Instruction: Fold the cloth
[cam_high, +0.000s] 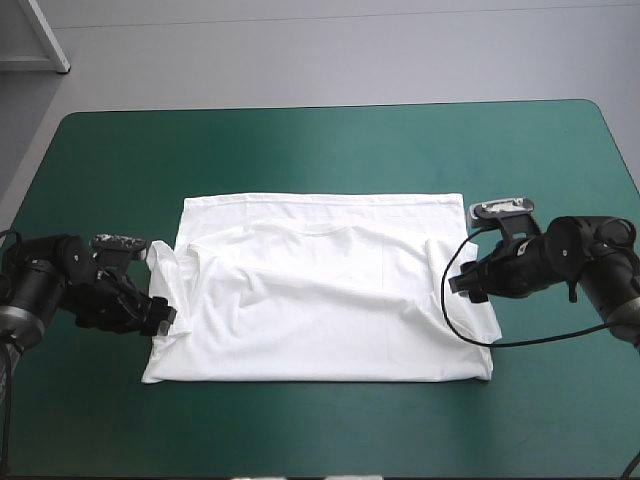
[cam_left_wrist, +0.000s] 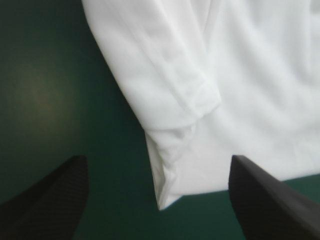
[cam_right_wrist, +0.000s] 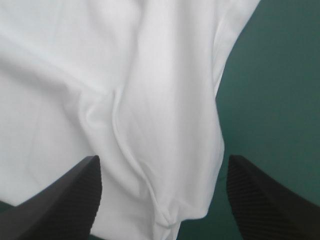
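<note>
Open and empty, left claw (cam_high: 158, 316) and right claw (cam_high: 462, 280) flank the flat T-shirt (cam_high: 320, 300) on the teal-green tabletop (cam_high: 320, 140).

T-shirt (cam_high: 320, 290) btwn both grippers, mid-table (cam_high: 300, 150)

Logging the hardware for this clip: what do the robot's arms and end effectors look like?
The left arm and right arm are black, built of chunky rounded segments. The left end effector and right end effector each carry two broad black fingers shaped like curved fins, with a finely ribbed surface in the wrist views.
</note>
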